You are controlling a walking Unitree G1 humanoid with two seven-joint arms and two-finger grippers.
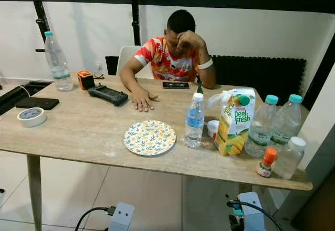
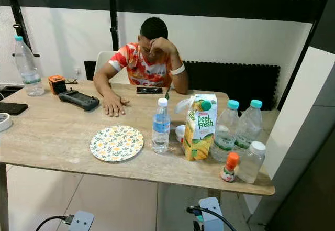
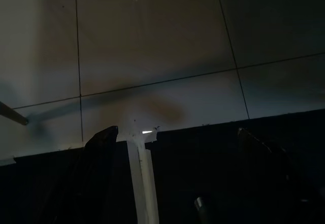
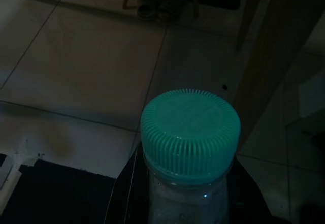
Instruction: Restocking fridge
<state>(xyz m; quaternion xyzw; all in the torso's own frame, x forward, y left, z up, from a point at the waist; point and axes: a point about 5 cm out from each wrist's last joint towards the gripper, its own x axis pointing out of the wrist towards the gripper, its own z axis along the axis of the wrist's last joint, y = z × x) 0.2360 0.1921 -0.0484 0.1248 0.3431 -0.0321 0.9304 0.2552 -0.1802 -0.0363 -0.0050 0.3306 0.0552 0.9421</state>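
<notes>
- Your right gripper already grips a green-capped bottle, upright along its fingers, low beside the counter.
- Your left gripper hangs empty, fingers spread, over the floor.
- The other bottles wait at the counter's right end, nearer your right arm.

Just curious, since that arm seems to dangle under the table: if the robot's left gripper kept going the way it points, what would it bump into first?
Probably the tiled floor; the left gripper points down at it, nothing between, though depth is unclear.
</notes>
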